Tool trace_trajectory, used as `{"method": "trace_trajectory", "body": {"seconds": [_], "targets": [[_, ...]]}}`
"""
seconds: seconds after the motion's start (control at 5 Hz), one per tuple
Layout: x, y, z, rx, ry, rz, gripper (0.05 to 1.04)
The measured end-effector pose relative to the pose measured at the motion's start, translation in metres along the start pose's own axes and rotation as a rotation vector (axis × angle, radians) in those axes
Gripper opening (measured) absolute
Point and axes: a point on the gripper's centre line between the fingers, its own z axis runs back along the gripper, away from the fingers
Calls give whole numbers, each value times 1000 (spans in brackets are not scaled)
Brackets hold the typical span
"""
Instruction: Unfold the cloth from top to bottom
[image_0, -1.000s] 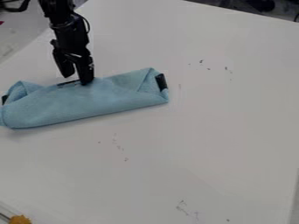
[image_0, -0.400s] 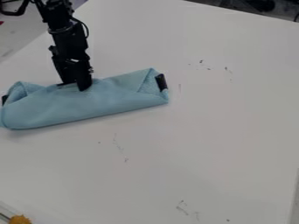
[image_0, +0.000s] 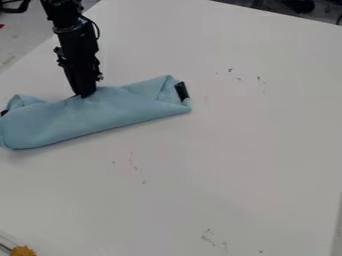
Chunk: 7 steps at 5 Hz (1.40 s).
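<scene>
The two fingers of the black two-finger gripper (image_0: 84, 95) are brought together, their tips pinching a bit of fabric at the upper edge of the light-blue, soft-woven cloth (image_0: 97, 119), and shallow creases spread through the fabric from that pinch. Around the grip, the cloth lies as a long, folded band on the left part of the view, slightly slanted, its right end higher than its left. A small black patch (image_0: 182, 91) shows at the right end, beside a turned-in corner; at the left end the fabric bulges into a loose loop, with a dark bit (image_0: 5, 113) at its outer side. Such a cloth should be light and limp, with enough nap to give the fingers good purchase and nothing in it to break. Being so floppy, it will follow only where it is pulled, so the ends may lag or curl while the middle lifts. The middle of the upper edge seems a sensible place to hold, provided the pinch takes only the top layer; catching the layers below would drag the whole band along. The next move likely calls for a modest lift, then a draw toward the bottom of the view, low over the smooth white tabletop (image_0: 234, 135), laying the flap down gradually.
</scene>
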Motion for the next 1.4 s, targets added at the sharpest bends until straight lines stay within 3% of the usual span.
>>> {"method": "trace_trajectory", "body": {"seconds": [0.2,0.4,0.6,0.8,1.0,1.2,1.4], "targets": [[5,-1,16,65,0,-30,70],[12,-10,48,147,-3,-73,54],[8,-32,75,190,-22,-53,76],[0,-47,67,174,-54,-21,212],[1,-40,57,147,-105,-25,468],[-4,-20,36,111,-98,-4,775],[-1,-7,20,75,-93,-5,996]]}}
